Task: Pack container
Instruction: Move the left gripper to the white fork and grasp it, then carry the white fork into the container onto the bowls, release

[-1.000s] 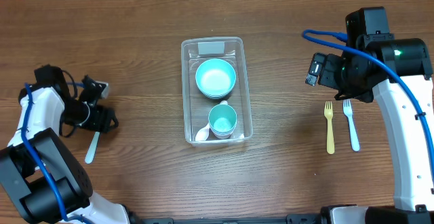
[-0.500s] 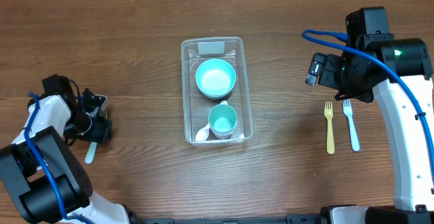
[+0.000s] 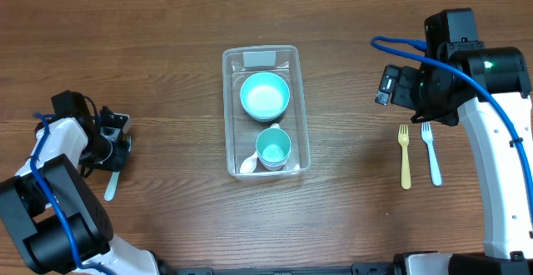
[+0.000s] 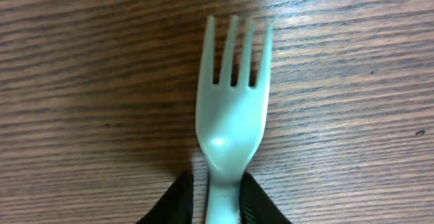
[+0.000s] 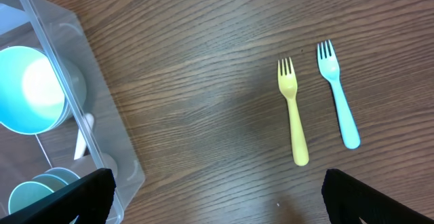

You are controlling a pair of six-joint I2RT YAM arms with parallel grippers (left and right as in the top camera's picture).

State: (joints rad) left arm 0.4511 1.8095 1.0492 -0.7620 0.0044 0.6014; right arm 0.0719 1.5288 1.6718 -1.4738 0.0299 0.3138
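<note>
Now that the left gripper [image 4: 217,203] has dropped over the pale green fork [image 4: 232,115], fingers flanking its neck though I can't tell if they're pinching, a pick looks close, with the container [image 3: 300,108] mid-table well apart, holding a teal bowl [image 3: 265,96] and cup [image 3: 273,148], and the right gripper [image 5: 217,197] spread wide near the yellow fork [image 5: 293,115].
</note>
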